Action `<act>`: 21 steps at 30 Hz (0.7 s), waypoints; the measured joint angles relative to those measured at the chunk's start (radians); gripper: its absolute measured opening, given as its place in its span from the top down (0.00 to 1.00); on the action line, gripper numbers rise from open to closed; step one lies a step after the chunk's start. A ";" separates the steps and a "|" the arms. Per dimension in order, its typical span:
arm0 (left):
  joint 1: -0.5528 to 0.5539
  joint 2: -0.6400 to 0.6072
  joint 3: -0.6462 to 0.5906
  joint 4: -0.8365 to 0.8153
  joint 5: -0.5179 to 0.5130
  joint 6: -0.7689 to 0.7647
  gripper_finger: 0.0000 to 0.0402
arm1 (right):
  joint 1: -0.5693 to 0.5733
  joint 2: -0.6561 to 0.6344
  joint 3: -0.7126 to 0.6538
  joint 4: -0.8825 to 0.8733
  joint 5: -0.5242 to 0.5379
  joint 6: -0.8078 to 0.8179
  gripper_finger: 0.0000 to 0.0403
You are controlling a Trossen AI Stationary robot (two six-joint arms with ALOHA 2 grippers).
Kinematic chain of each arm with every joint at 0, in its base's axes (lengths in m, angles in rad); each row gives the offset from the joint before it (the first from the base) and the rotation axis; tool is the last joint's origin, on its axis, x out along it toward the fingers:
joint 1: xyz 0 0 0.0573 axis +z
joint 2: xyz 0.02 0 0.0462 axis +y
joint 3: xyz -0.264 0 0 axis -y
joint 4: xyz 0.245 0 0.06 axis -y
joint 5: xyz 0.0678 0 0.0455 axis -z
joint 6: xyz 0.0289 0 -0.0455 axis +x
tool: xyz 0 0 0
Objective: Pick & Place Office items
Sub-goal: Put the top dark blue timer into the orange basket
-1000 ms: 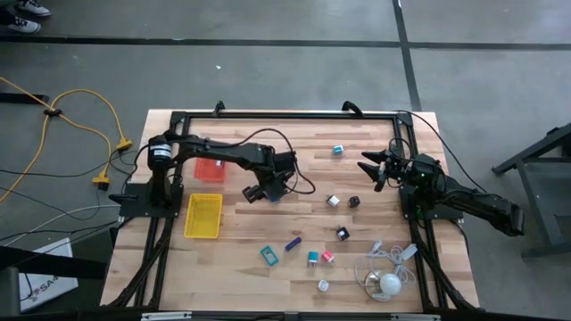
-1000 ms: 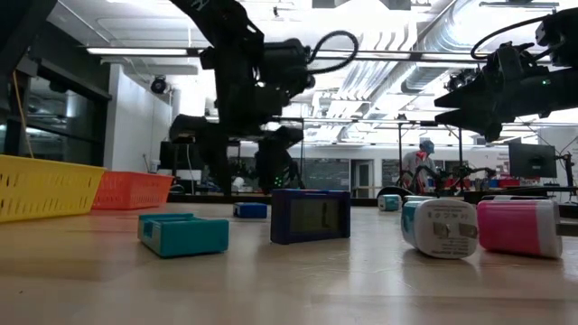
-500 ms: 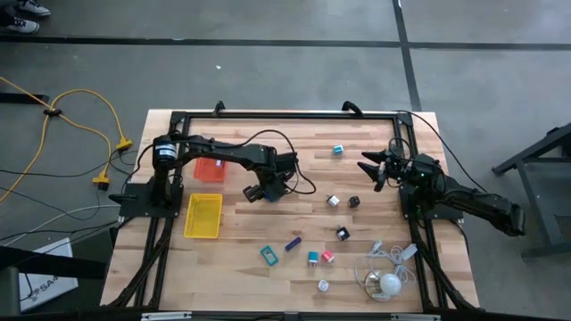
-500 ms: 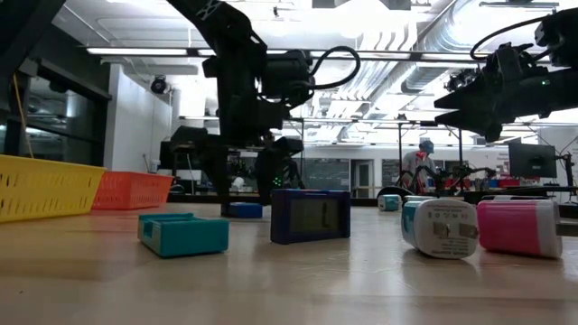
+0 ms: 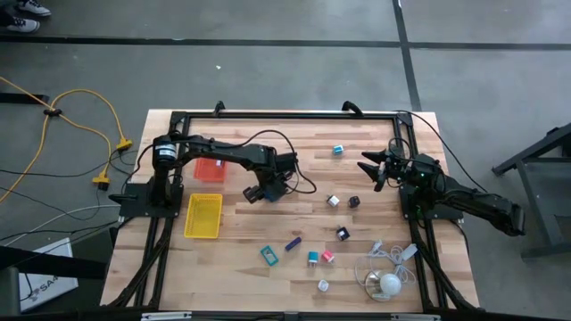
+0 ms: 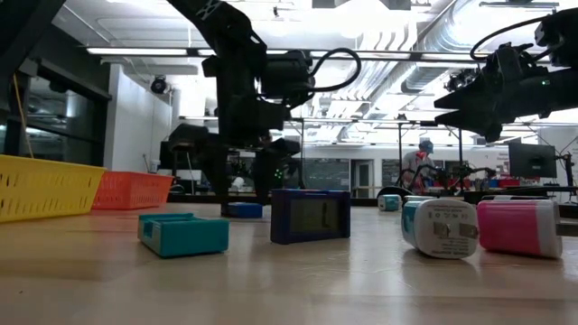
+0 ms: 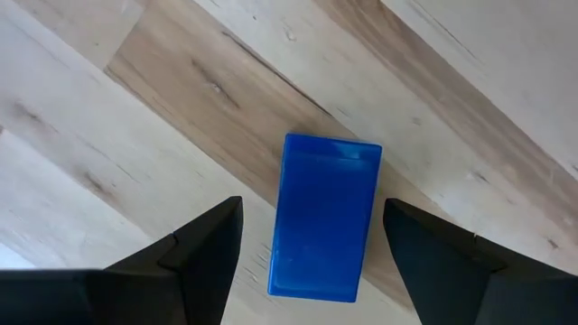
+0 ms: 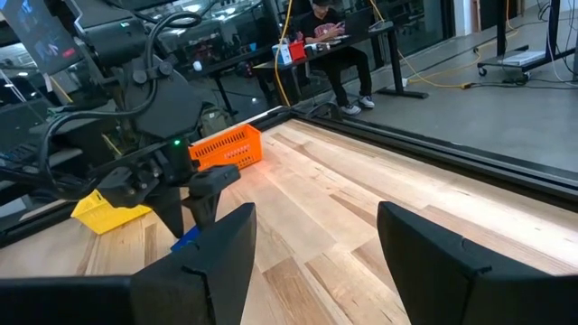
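Left gripper lowered over small blue rectangular plastic block flat on pale wooden table, just right of orange tray; jaws spread wide either side, not touching it. Right gripper raised at table's right edge, jaws parted, grasping nothing.
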 joint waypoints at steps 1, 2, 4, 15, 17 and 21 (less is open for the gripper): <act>0.000 0.000 0.000 0.000 0.000 -0.013 0.35 | 0.000 0.000 0.000 0.000 0.000 0.000 0.46; 0.000 0.000 0.000 -0.001 0.000 -0.024 0.35 | 0.000 0.000 0.000 0.000 0.000 0.000 0.46; 0.000 0.000 0.000 -0.002 0.001 -0.033 0.35 | 0.000 0.000 0.000 0.000 0.000 0.000 0.46; 0.001 0.032 0.001 -0.014 0.034 -0.117 0.35 | 0.000 0.000 0.000 0.001 0.000 0.000 0.46; 0.001 0.034 0.002 -0.013 0.039 -0.115 0.35 | 0.000 0.000 0.000 0.001 0.000 0.000 0.46; 0.001 0.034 0.002 -0.008 0.028 -0.115 0.35 | 0.000 0.000 0.000 0.000 -0.001 0.000 0.46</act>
